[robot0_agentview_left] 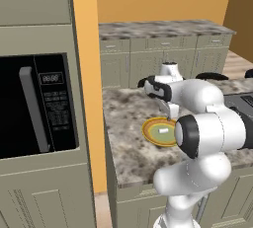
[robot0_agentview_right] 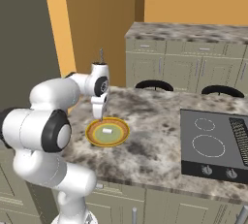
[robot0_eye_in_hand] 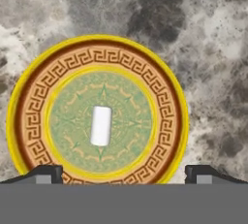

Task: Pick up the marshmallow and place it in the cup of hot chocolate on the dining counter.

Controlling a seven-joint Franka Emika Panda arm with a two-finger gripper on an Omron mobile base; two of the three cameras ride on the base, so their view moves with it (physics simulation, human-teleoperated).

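The marshmallow (robot0_eye_in_hand: pixel 100 125) is a small white block lying in the middle of a yellow-rimmed greenish plate (robot0_eye_in_hand: pixel 29 116). That plate (robot0_agentview_left: pixel 148 134) (robot0_agentview_right: pixel 92 136) rests on a marbled counter (robot0_agentview_right: pixel 150 136); I cannot tell whether this is the dining counter. My gripper (robot0_eye_in_hand: pixel 125 173) (robot0_agentview_right: pixel 100 114) (robot0_agentview_left: pixel 170 112) points straight down, a little above the plate's edge. It is open, its fingertips (robot0_eye_in_hand: pixel 46 173) stand wide apart and nothing is between them. The marshmallow (robot0_agentview_right: pixel 107 131) (robot0_agentview_left: pixel 163 131) lies slightly off from the gripper's line. The cup of hot chocolate is out of view.
A black cooktop (robot0_agentview_right: pixel 213 143) is set into the counter to the right of the plate. Two dark stools (robot0_agentview_right: pixel 154 85) stand at its far side. A tall cabinet with a microwave (robot0_agentview_left: pixel 34 106) rises on the left. Another marbled counter (robot0_agentview_left: pixel 163 28) runs along the back wall.
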